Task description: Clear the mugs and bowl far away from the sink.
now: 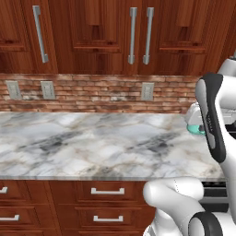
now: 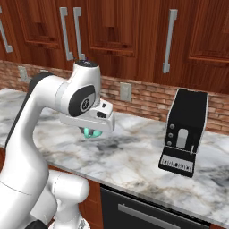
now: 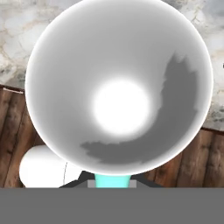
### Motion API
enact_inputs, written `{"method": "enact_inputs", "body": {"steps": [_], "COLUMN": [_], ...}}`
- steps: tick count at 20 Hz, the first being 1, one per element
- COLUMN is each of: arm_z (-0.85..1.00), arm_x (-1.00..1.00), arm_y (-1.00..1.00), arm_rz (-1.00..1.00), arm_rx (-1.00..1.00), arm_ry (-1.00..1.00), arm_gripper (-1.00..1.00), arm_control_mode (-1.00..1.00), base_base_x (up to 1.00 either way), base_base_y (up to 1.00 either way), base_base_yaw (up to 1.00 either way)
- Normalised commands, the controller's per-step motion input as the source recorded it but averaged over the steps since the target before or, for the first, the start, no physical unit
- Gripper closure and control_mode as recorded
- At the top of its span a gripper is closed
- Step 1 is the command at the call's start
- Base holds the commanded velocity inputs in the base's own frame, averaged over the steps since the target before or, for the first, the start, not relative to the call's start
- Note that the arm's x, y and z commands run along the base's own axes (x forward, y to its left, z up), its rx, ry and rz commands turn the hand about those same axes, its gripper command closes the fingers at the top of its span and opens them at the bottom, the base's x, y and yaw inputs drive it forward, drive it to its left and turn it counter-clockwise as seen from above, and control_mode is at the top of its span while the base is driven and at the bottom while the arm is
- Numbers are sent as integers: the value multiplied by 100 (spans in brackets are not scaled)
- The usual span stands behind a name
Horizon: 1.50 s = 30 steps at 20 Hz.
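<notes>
My gripper (image 2: 92, 131) is shut on a teal mug (image 2: 91, 133) and holds it a little above the marble counter (image 2: 134, 156). The hand view looks straight into the mug (image 3: 118, 87): a wide white inside, with a bit of teal at its lower rim between my fingers. From the left base camera, only a teal and pale edge of the mug (image 1: 195, 125) shows at the right, behind my forearm. The bowl and the sink are out of view.
A black coffee machine (image 2: 184, 132) stands on the counter to the right of the mug. A brick backsplash (image 1: 92, 94) with wall outlets runs behind the counter. Wooden cabinets (image 1: 92, 32) hang above and drawers (image 1: 107, 191) sit below the front edge.
</notes>
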Motion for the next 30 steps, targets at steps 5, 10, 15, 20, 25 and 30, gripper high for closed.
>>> {"method": "enact_inputs", "body": {"steps": [5, 10, 15, 20, 25, 30], "arm_z": [-60, -71, -71, -45, -18, -26], "arm_x": [0, 0, 19, 32, 56, 47], "arm_y": [3, 4, 11, 0, 0, 0], "arm_rz": [-17, -14, -9, -3, 0, 0], "arm_rx": [0, 0, 0, 0, 0, 0], "arm_ry": [2, 1, 3, 0, 0, 0], "arm_gripper": [100, 100, 100, 100, 100, 100], "arm_control_mode": [-100, -100, -100, -100, -100, -100], "base_base_x": [0, 0, 0, 0, 0, 0], "base_base_y": [0, 0, 0, 0, 0, 0], "base_base_yaw": [0, 0, 0, 0, 0, 0]}}
